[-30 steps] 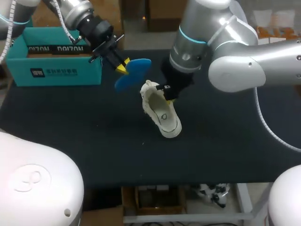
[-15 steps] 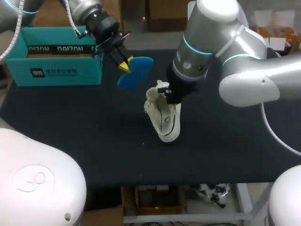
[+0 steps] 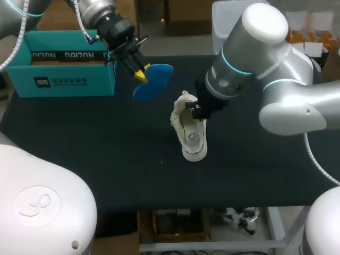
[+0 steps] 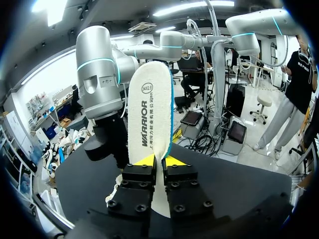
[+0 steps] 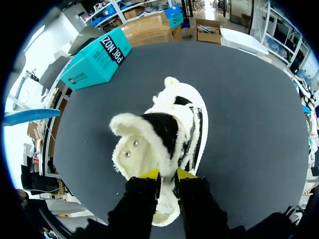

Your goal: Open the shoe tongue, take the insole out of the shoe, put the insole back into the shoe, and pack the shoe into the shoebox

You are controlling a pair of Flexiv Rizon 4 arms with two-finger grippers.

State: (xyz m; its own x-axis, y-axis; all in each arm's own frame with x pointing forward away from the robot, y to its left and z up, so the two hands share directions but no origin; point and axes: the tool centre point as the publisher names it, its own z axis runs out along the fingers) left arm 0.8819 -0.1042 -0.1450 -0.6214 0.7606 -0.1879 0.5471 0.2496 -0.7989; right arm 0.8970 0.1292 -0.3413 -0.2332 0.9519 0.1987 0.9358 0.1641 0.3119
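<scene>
A white shoe (image 3: 192, 139) with fleecy lining lies mid-table, toe toward the back edge. Its tongue (image 5: 137, 144) is folded up and forward over the laces. My right gripper (image 3: 195, 109) stands over the shoe's mouth, and its tips (image 5: 167, 174) pinch the tongue's edge with a narrow gap. My left gripper (image 3: 139, 74) hangs above the table beside the box, shut on the insole (image 3: 153, 81), which is blue underneath. Its white upper side (image 4: 149, 114) stands upright between the left fingers. The teal shoebox (image 3: 64, 66) sits open at the back left.
The dark table top (image 3: 95, 149) spreads around the shoe, bare at front and left. My right arm (image 4: 99, 84) stands to the right of the held insole. The shoebox (image 5: 97, 59) lies beyond the shoe's toe and off to one side.
My right arm has shifted to the right, and the shoe came along and turned with it. The left gripper shifted slightly with the insole, then kept still.
</scene>
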